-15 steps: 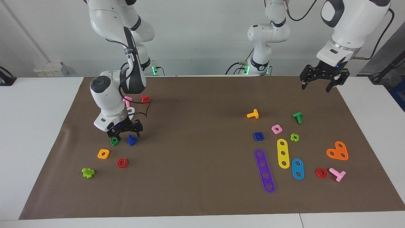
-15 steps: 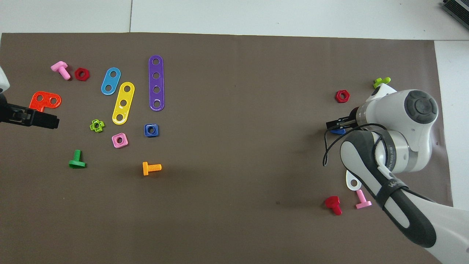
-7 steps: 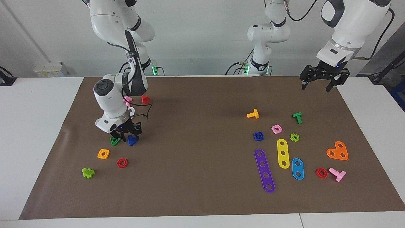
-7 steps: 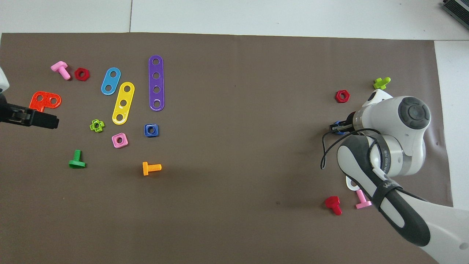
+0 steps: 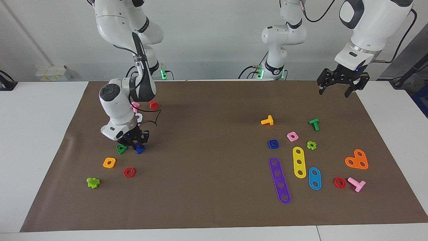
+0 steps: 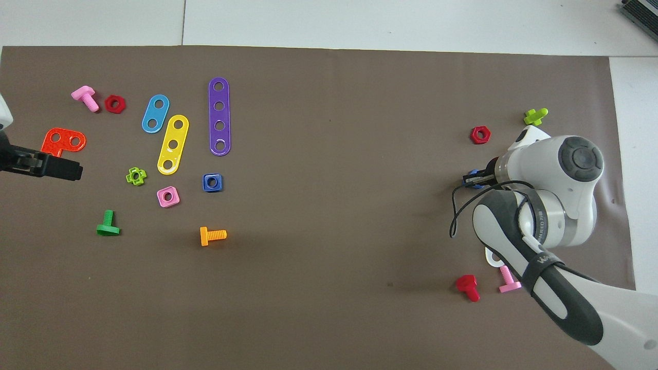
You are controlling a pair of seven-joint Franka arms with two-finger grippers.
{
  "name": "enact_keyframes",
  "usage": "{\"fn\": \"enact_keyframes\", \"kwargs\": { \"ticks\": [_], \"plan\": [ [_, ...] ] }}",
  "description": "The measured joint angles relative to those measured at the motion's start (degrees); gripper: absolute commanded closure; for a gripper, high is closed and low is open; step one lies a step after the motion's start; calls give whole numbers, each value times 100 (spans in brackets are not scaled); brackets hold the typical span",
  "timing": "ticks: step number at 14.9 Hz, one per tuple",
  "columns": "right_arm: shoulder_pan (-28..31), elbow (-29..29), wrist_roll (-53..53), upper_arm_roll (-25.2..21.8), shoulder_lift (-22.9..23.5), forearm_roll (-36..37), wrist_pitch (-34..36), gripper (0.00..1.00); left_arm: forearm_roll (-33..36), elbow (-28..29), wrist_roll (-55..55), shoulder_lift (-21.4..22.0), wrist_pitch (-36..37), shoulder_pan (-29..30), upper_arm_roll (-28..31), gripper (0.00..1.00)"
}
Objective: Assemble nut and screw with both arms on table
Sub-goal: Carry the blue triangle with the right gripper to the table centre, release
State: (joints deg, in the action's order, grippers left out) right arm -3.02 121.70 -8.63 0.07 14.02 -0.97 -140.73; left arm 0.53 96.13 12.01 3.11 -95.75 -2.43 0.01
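Note:
The dark blue screw [image 5: 140, 149] lies on the brown mat [image 5: 214, 134] toward the right arm's end; only a sliver of it shows in the overhead view [image 6: 473, 173]. My right gripper [image 5: 136, 144] is down on the screw, its fingers closed around it; it also shows in the overhead view [image 6: 474, 178]. The dark blue square nut [image 5: 273, 144] lies flat toward the left arm's end and shows in the overhead view [image 6: 212, 183]. My left gripper [image 5: 334, 93] waits open and empty, raised over the mat's corner nearest its base; it shows at the overhead view's edge [image 6: 56, 167].
A green triangular nut [image 5: 121, 149] lies right beside the screw, with an orange square nut [image 5: 109, 162] and a red hex nut [image 5: 129, 172] farther out. A pink nut [image 5: 292, 136], an orange screw [image 5: 267, 121] and purple [image 5: 279, 180] and yellow [image 5: 299, 162] strips surround the blue nut.
My right gripper has come down over the blue screw and its fingers have closed in from a wide stance onto it. The left arm has not moved.

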Motion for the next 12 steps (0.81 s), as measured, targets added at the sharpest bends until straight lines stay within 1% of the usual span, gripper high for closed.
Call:
{"fn": "enact_keyframes", "kwargs": {
  "ticks": [4,6,7,9,11,12],
  "plan": [
    [1,-12,269,-2,-1,-8,-4,100,0,0,0,1,0,0,0,0],
    [-10,-151,339,1,-41,-8,125,100,0,0,0,1,0,0,0,0],
    [-49,-340,456,3,-89,-8,377,100,0,0,0,1,0,0,0,0],
    [-256,-928,896,9,-218,-8,1095,100,0,0,0,1,0,0,0,0],
    [-653,-1504,1517,16,-308,48,1699,100,0,0,0,1,0,0,0,0],
    [-888,-1721,1922,20,-316,136,1884,100,0,0,0,1,0,0,0,0]
  ]
}}
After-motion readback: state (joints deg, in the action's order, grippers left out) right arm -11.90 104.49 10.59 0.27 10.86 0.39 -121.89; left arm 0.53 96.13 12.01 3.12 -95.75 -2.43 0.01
